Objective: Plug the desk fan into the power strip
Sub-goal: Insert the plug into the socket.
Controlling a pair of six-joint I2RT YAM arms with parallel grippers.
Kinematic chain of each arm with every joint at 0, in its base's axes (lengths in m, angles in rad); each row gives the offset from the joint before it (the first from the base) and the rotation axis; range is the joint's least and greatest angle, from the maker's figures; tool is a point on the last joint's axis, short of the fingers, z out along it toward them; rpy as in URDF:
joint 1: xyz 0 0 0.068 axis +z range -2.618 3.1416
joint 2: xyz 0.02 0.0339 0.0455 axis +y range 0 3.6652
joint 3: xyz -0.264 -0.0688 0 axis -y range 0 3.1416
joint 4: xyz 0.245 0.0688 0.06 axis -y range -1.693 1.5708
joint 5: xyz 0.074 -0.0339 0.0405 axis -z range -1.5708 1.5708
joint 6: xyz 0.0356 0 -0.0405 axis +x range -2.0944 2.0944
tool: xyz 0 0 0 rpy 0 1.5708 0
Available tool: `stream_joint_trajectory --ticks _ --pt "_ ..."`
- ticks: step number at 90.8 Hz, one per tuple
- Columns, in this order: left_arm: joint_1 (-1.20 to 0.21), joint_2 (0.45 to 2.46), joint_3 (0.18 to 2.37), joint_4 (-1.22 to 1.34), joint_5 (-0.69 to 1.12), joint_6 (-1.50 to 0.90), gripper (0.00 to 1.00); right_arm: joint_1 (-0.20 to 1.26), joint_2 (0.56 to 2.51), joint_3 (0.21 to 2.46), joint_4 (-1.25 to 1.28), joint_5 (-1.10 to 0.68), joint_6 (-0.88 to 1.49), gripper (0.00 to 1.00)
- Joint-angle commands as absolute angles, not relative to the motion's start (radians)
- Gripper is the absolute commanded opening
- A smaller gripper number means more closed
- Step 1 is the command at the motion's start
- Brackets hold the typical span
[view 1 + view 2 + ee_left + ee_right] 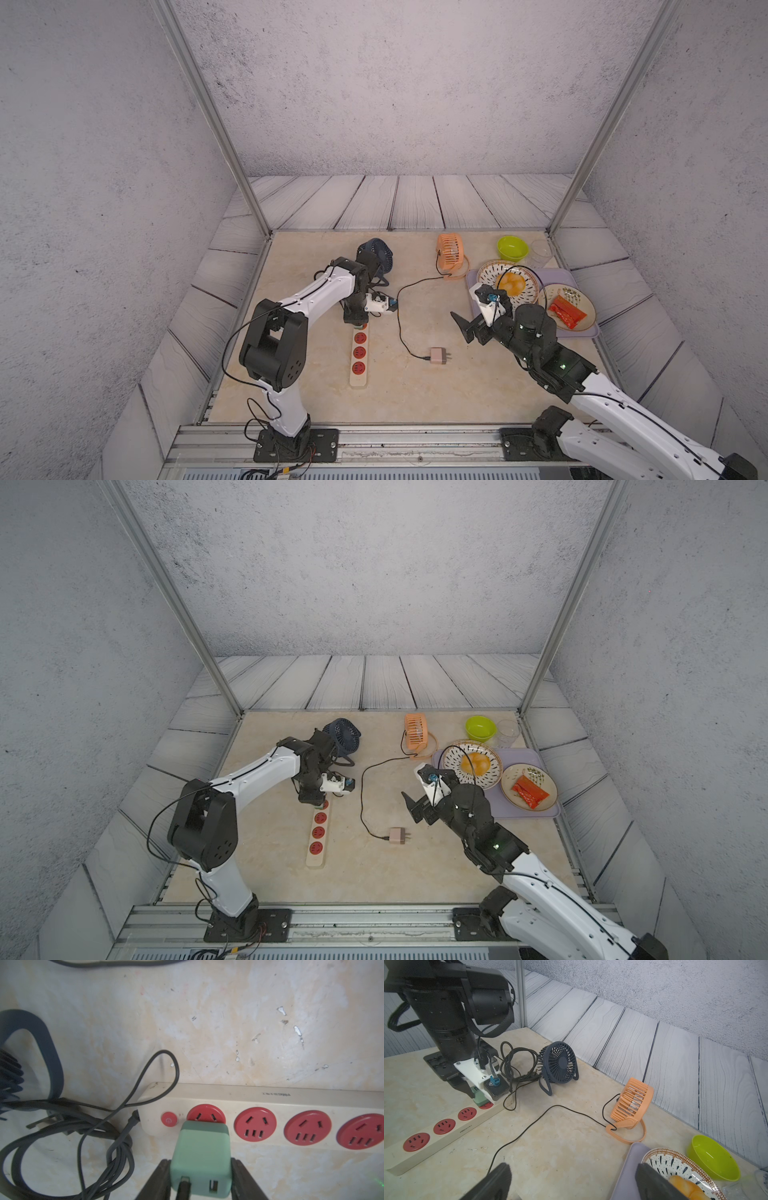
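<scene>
Looking down on a beige tabletop, we saw the left gripper [199,1169] clamped on a mint-green charger plug [202,1147], its two black fingers [160,1176] pressed against the plug's sides. The plug stood over the first red socket [205,1112], beside the round red switch [169,1120] of the power strip [358,380]. The strip was a long cream bar on the table's left half, running from the gripper toward the near edge, and its three other sockets were uncovered. The plug's body hid its prongs, so we could not tell whether they were seated. A tangle of dark cords [116,1147] lay at the strip's far end, next to the dark blue fan [558,1062]. The right gripper [573,1169] hung above the table's right half with its jaws spread wide and nothing between them. Near it lay a pink charger plug [437,356], joined by a thin black cable [399,316] to an orange fan [450,249] at the back. A lilac tray [626,1167] of dishes sat at the right edge.
</scene>
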State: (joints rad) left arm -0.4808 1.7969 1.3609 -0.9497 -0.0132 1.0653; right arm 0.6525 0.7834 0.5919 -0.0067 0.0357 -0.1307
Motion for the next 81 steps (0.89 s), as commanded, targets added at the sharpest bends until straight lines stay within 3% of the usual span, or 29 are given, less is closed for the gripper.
stream_joint_trajectory --ticks 1,81 --pt "-0.474 1.871 1.289 -0.951 0.033 1.067 0.00 0.655 0.779 0.592 -0.001 0.033 -0.127 0.99" --pt "-0.475 1.890 1.216 -0.912 0.040 1.076 0.00 0.654 0.794 0.591 0.011 0.030 -0.127 0.99"
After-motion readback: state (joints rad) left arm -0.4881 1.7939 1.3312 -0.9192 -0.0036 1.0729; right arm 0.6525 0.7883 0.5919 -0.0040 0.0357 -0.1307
